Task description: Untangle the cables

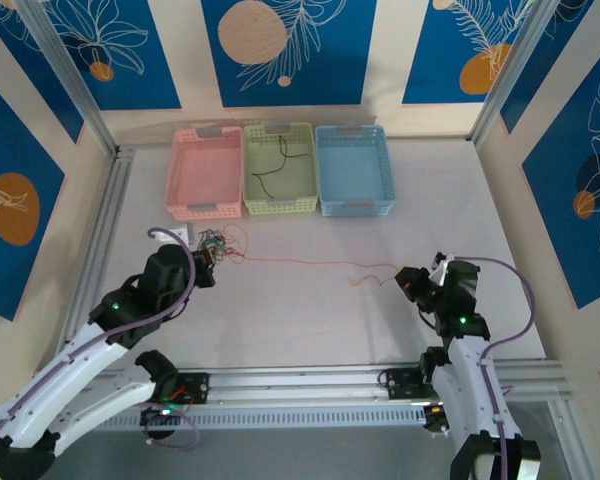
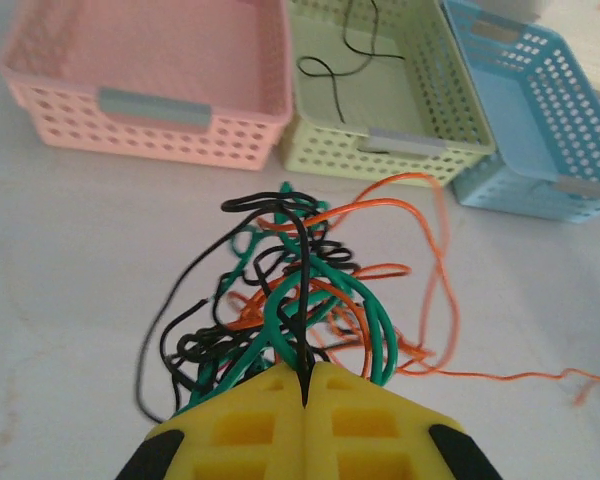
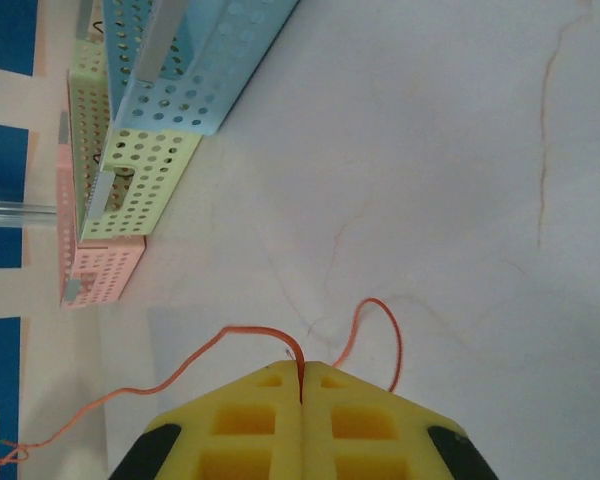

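The cables form a small knot (image 1: pixel 215 243) of black, green and orange wires on the table left of centre; up close the knot (image 2: pixel 300 290) lies just ahead of my left gripper (image 2: pixel 306 372). This gripper (image 1: pixel 206 262) is shut on a black wire that rises from the knot. One orange wire (image 1: pixel 300 262) runs from the knot rightwards across the table to my right gripper (image 1: pixel 408 282). In the right wrist view that gripper (image 3: pixel 300 370) is shut on the orange wire (image 3: pixel 230 335), and a loose loop curls beside its right finger.
Three baskets stand in a row at the back: pink (image 1: pixel 205 207), green (image 1: pixel 278 130) and blue (image 1: pixel 355 207). A black wire (image 1: pixel 280 165) lies in the green basket (image 2: pixel 380 150). Metal frame rails border the table on the left and near sides.
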{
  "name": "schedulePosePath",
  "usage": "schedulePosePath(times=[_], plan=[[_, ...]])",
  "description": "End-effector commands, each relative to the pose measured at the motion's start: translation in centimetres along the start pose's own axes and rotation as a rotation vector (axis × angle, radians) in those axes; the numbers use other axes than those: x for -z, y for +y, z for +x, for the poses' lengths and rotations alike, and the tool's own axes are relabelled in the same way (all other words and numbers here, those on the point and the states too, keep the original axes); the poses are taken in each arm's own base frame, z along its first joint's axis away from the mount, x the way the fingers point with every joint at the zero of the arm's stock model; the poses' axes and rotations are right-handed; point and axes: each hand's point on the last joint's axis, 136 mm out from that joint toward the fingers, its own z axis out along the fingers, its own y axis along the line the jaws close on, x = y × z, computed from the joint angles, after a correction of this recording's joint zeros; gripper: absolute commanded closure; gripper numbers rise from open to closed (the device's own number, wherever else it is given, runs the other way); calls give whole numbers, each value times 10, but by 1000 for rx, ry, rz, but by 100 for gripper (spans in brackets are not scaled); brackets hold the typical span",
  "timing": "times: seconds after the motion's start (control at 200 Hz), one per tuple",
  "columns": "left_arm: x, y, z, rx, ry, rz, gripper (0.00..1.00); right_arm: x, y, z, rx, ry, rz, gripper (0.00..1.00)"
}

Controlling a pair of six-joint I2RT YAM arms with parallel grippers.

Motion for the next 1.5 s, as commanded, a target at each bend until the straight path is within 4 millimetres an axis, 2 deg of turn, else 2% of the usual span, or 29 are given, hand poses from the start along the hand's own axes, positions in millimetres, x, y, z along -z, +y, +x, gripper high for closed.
schedulePosePath(times=[0.0,0.155,0.23,0.33,0.425,0.585,0.62,0.705,0.73,0.805,0.885,1.01,1.23,1.315,1.496], plan=[[16,28,-14,-80,-40,-135,100,2,-4,4,-39,10,-6,100],[33,47,-33,-139,-87,-253,100,2,-8,1,-62,-4,-2,100],[35,43,-37,-138,-101,-231,100,2,-8,1,-65,-2,-6,100],[30,37,-32,-140,-77,-193,100,4,-5,1,-63,-3,-12,100],[16,24,-17,-146,-1,-144,100,6,4,2,-33,1,-56,100],[-9,-20,10,-135,97,83,100,13,30,10,70,76,-108,100],[-14,-26,13,-132,106,113,100,15,36,12,94,94,-115,93],[-23,-36,17,-135,131,141,100,19,50,17,137,131,-128,57],[-25,-39,17,-134,133,147,100,21,54,19,152,140,-132,49],[-30,-45,17,-138,142,163,100,25,68,24,198,169,-149,40],[-34,-49,19,-145,155,171,100,30,82,29,245,188,-159,36],[-38,-53,24,-146,179,188,100,29,104,51,292,267,-186,38],[-43,-52,29,-133,188,183,100,0,125,126,218,478,-202,41],[-45,-50,32,-135,196,176,100,-11,132,151,308,511,-180,42],[-47,-47,36,-137,205,160,100,-46,146,181,567,607,-117,41]])
